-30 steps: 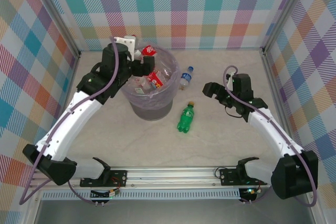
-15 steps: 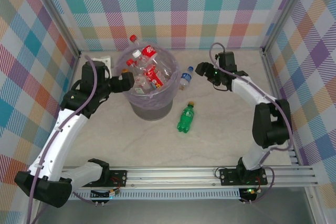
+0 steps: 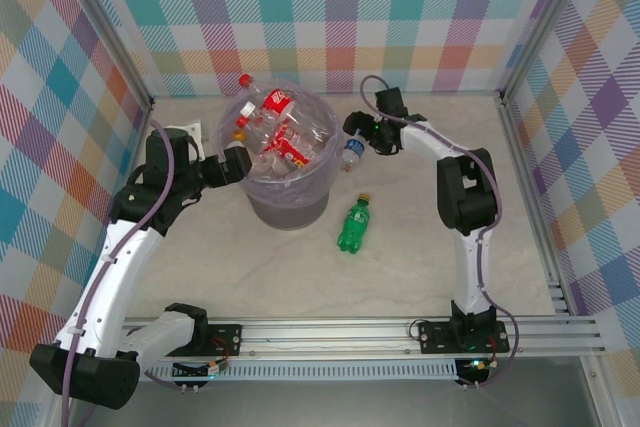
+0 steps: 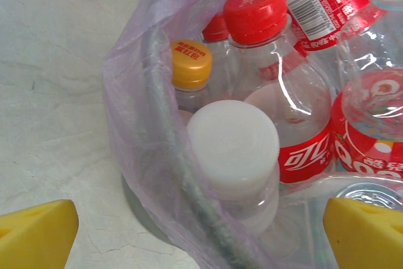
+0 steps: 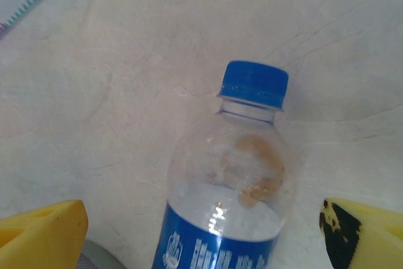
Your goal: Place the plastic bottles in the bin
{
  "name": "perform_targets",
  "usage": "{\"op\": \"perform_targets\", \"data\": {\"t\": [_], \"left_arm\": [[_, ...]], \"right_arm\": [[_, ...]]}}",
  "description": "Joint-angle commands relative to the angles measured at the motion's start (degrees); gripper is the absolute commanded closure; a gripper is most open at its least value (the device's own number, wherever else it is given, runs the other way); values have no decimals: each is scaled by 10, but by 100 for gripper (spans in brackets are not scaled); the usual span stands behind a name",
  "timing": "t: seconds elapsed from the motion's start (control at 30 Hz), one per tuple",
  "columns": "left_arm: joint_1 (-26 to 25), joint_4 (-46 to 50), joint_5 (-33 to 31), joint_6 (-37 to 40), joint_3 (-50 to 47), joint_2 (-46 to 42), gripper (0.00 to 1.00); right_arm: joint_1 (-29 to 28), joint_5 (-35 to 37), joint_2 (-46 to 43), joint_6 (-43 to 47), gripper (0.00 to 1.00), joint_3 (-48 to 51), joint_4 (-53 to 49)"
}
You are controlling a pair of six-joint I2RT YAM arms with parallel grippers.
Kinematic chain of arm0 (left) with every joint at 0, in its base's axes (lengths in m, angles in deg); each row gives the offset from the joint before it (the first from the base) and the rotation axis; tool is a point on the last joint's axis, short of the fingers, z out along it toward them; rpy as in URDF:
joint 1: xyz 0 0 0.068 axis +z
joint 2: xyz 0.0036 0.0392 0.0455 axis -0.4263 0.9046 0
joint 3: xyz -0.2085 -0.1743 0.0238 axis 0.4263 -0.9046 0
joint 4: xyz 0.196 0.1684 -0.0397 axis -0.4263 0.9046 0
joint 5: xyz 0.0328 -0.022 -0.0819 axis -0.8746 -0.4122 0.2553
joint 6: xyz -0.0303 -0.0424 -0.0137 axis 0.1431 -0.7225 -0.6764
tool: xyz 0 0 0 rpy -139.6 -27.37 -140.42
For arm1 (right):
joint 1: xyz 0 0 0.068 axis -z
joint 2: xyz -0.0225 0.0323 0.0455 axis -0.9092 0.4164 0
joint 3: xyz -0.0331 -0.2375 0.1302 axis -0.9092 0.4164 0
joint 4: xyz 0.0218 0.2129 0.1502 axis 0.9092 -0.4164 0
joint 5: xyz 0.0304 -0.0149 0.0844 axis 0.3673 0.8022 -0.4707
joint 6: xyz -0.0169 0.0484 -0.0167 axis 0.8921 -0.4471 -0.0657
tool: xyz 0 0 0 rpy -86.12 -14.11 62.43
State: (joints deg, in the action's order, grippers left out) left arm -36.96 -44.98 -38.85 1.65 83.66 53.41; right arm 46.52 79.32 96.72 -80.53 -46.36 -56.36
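Grey bin [image 3: 288, 209], translucent lavender bag [image 4: 135, 124]. Inside the bin: clear bottles [image 4: 277, 92] with red caps, red labels; one orange cap [image 4: 191, 62], one white cap [image 4: 233, 140]. Beside the bin: green bottle [image 3: 353, 226]; blue-labelled bottle [image 5: 233, 206], blue cap, label print probably white.

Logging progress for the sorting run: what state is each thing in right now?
bin: bag-lined, piled with capped bottles
blue-labelled bottle: capped, on the table, ungripped
green bottle: capped, lying on the table
left gripper: open, beside the bin
right gripper: open, astride the blue-labelled bottle
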Motion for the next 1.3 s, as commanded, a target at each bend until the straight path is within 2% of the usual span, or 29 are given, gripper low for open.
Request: {"op": "perform_targets", "data": {"t": [0.0, 0.1, 0.2, 0.4, 0.57, 0.8, 0.93, 1.0, 1.07, 1.2, 1.27], "left_arm": [[8, -17, 19, 6, 11, -2, 1], [8, -18, 23, 11, 28, 1, 1], [8, -9, 21, 20, 55, 3, 1], [8, -1, 50, 25, 120, 18, 2], [7, -20, 105, 7, 157, 28, 3], [-3, -46, 173, -22, 205, 65, 8], [-38, -44, 130, -10, 221, 81, 9], [-39, -43, 117, -6, 222, 84, 12], [-29, -38, 128, 9, 220, 86, 15], [65, -18, 169, -16, 190, 85, 17], [97, -19, 178, -29, 168, 84, 17]], "right_arm": [[-8, -2, 30, -6, 7, -26, -32], [-11, -7, 44, -8, 13, -27, -32], [-11, -1, 33, -3, 26, -14, -27], [-4, 21, -45, 26, 46, 43, -19], [11, 17, -170, 65, 49, 134, -13], [35, -43, -378, 146, 49, 246, -29], [37, -68, -482, 174, 50, 267, -52], [33, -95, -516, 177, 50, 264, -48], [6, -93, -534, 190, 50, 243, -53], [-122, 12, -496, 301, 50, 133, -110], [-147, 25, -466, 327, 50, 92, -100]]}}
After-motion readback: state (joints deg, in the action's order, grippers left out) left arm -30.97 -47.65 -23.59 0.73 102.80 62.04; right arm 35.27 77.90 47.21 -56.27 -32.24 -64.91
